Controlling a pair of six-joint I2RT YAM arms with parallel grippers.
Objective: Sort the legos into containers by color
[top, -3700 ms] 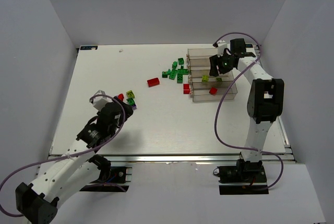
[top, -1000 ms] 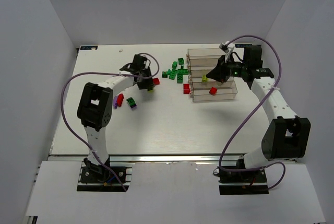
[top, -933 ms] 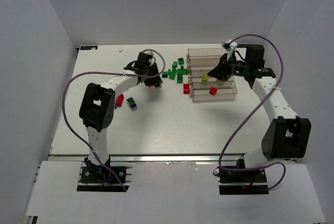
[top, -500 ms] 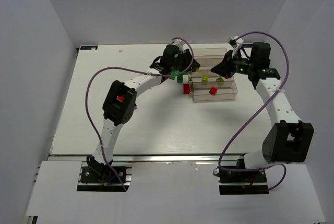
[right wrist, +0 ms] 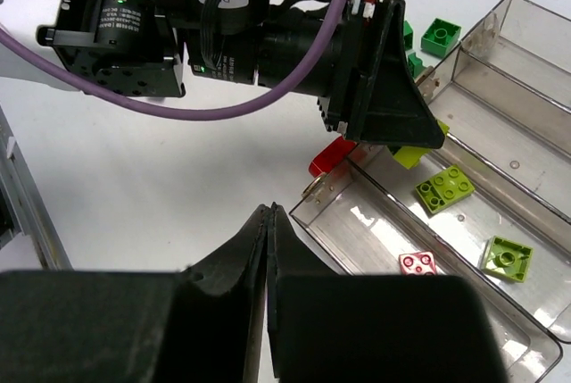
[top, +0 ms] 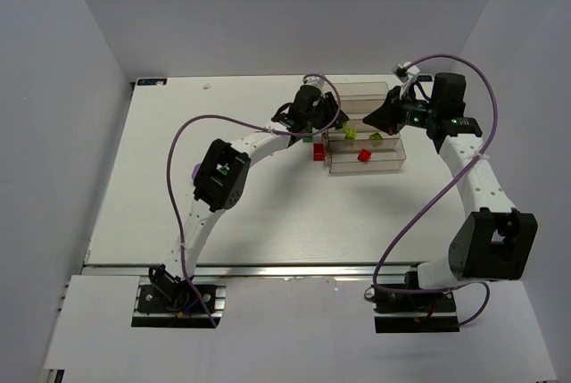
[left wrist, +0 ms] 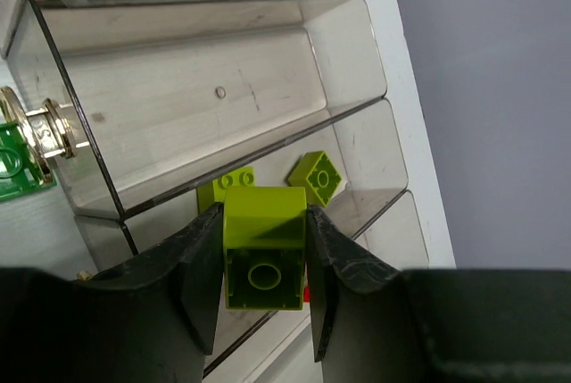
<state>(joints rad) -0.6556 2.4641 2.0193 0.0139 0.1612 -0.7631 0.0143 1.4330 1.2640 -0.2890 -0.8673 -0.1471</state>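
Overhead and both wrist views, read from the left. My left arm stretches across the white table (top: 161, 187) to the left end of the containers (top: 385, 162). There my left claw (left wrist: 263, 269) is clamped on one yellow-green lego (left wrist: 261, 227), stud side away from the camera, a finger on each flank. The lego hangs above the end of the bin that already holds two yellow-green bricks (left wrist: 314, 175) (how high above it, I cannot tell). A red brick (top: 318, 152) lies on the table just beside the block, and dark green bricks (right wrist: 438, 37) are scattered past its far corner. The nearest bin holds a red brick (right wrist: 417, 263). My right claw (right wrist: 269, 220) hovers over the containers with its fingers pressed together, holding nothing.
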